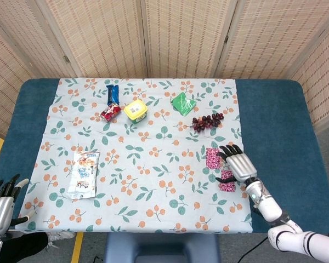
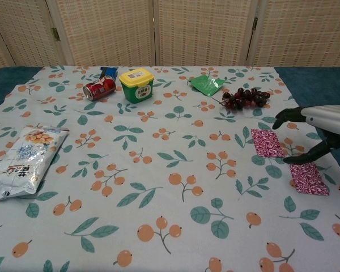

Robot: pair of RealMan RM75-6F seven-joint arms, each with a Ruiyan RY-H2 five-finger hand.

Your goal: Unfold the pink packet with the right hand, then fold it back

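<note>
The pink packet shows as two flat pink patterned panels on the floral cloth, one further from me (image 1: 213,158) (image 2: 267,143) and one nearer (image 1: 227,181) (image 2: 308,178). I cannot tell whether they join across the gap. My right hand (image 1: 240,164) (image 2: 320,120) hovers just right of the further panel and partly over the nearer one. Its fingers are spread and it holds nothing; the thumb tip reaches down toward the gap between the panels. At the bottom left corner of the head view my left hand (image 1: 1,204) is off the table, fingers apart and empty.
Dark grapes (image 1: 207,121) (image 2: 245,98) lie just beyond the packet. A green packet (image 1: 183,103), a yellow tub (image 1: 135,109), a red can (image 1: 110,112) and a blue bar (image 1: 112,94) stand along the back. A white snack bag (image 1: 83,173) lies at the left.
</note>
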